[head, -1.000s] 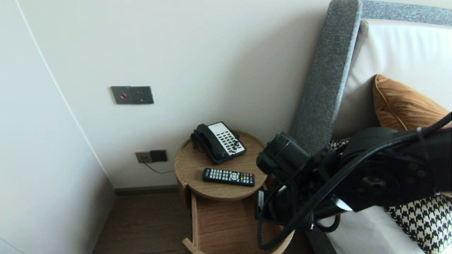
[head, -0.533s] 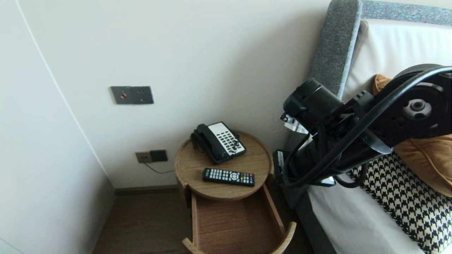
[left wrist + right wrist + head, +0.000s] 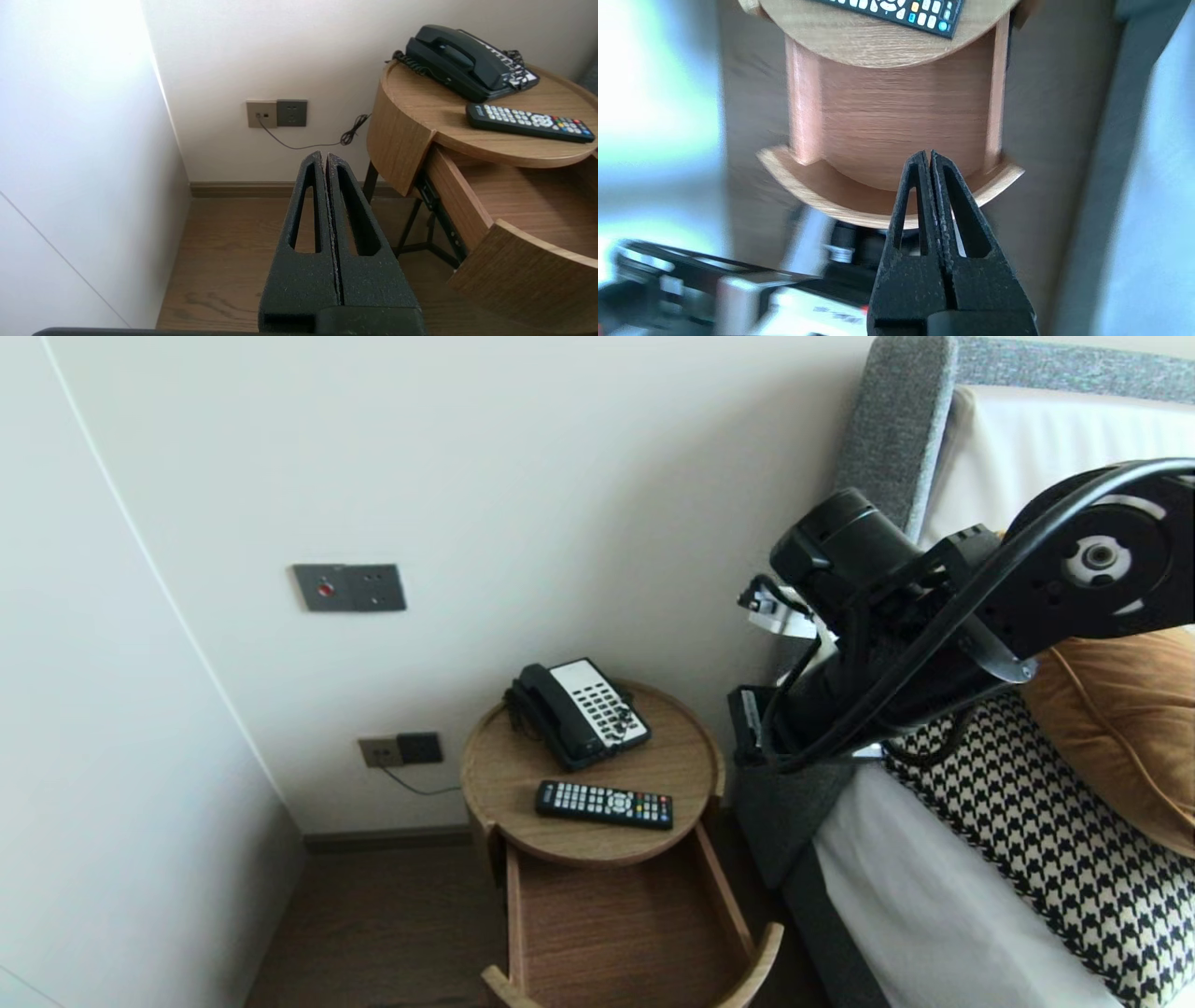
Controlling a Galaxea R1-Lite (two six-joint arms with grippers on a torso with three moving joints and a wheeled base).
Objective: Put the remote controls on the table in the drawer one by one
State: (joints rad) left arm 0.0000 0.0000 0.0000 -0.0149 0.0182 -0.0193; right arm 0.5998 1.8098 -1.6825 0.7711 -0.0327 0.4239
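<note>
Right hand (image 3: 930,154) clenched and empty, raised over the open drawer (image 3: 621,919).
The drawer stands pulled out at 6 o'clock of the round worktop (image 3: 677,756), which carries a remote (image 3: 604,804) and, at 12 o'clock from it, a phone (image 3: 579,712). The drawer looks like stiff, light wood, probably best gripped at the top rim of its curved front. The left hand (image 3: 324,154), clenched and empty, is parked low at 9 o'clock. There is a wooden floor (image 3: 373,924), and the bed (image 3: 934,896) is at 3 o'clock.

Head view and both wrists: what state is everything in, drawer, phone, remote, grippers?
Drawer: pulled open, nothing inside.
Telephone: handset on its cradle.
Remote: flat, buttons up, on the nightstand top.
Left gripper: shut, empty.
Right gripper: shut, empty.
</note>
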